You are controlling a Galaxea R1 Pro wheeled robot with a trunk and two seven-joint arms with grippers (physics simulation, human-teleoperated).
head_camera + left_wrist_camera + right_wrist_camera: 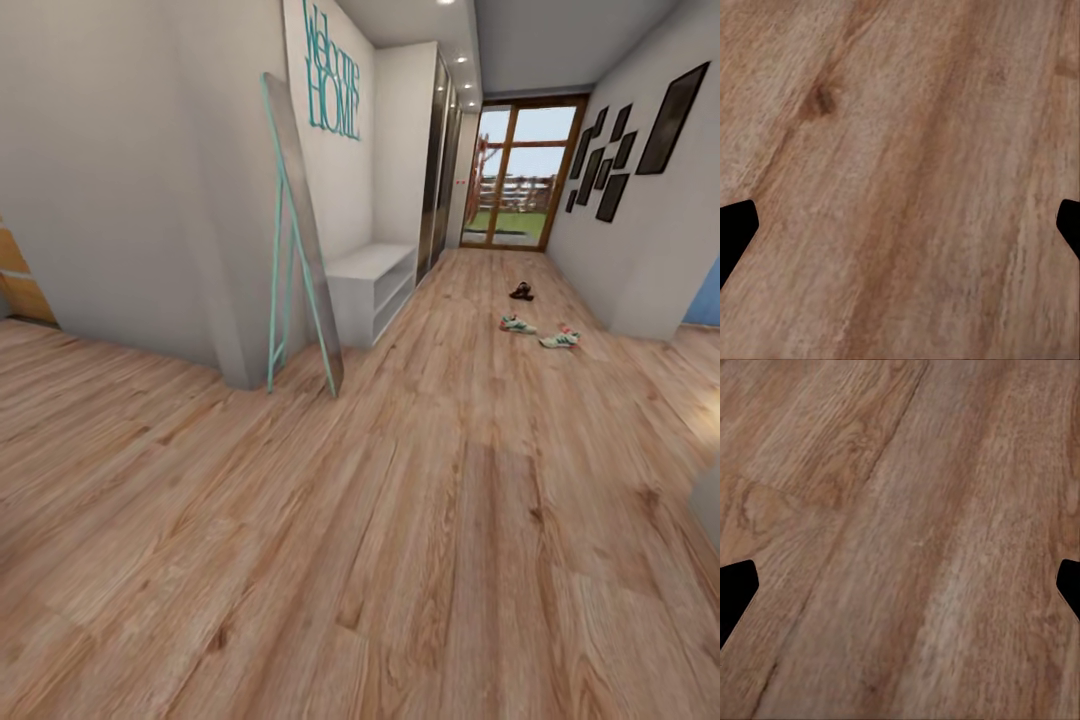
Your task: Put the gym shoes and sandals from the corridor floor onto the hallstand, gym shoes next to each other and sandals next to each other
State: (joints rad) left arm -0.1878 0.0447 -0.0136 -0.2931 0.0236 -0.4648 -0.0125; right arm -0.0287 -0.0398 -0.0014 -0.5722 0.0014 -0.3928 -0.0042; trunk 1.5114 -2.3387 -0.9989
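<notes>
The left gripper (pixel 900 225) points down at the corridor floor (pixel 907 150), and its two dark fingertips (pixel 735 232) stand far apart at the edges of the wrist picture, with nothing between them; the jaws are wide and empty. The right gripper (pixel 900 585) looks the same, wide apart and holding nothing above bare planks. In the head view the two gym shoes (pixel 518 325) (pixel 560 339) lie on the floor far ahead and to the right, near each other but not touching, and each points a different way. A little farther lie the sandals (pixel 521 291), seen as one small dark shape, so it is not possible to tell how the two are placed. The shoe rack (pixel 372 285) stands against the left wall, behind a leaning mirror (pixel 300 235), well apart from the shoes across the corridor. All these things are well out of reach of both grippers, so the robot probably must drive forward first. The shoes are likely light and rather soft, with a stiffer sole; a grip across the heel or the side walls seems safest. The sandals are probably thin and flat, so the strap or the sole's edge would be the place to hold.
</notes>
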